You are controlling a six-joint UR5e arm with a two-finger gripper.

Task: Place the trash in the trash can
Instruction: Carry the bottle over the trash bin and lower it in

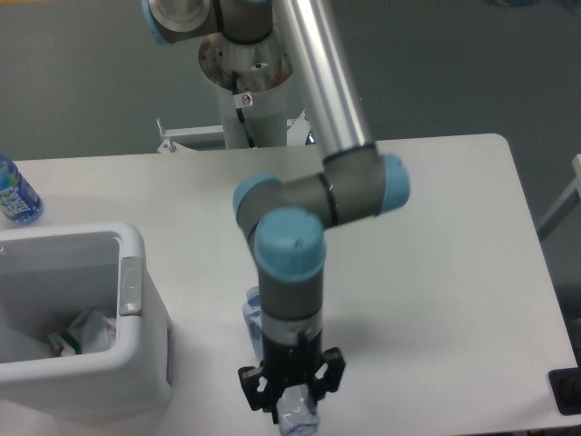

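Note:
The crushed clear plastic bottle [299,415] sits between the fingers of my gripper [291,392], which is shut on it near the table's front edge. The bottle's cap end [251,315] pokes out to the left behind the wrist. Gripper and bottle look raised off the table. The white trash can [132,255] stands to the left, about a hand's width from the arm. Inside it lies a crumpled whitish packet [88,331].
An intact bottle with a blue label [14,193] stands at the far left edge behind the can. The arm's base column [247,91] rises behind the table. A dark object [567,391] sits at the front right corner.

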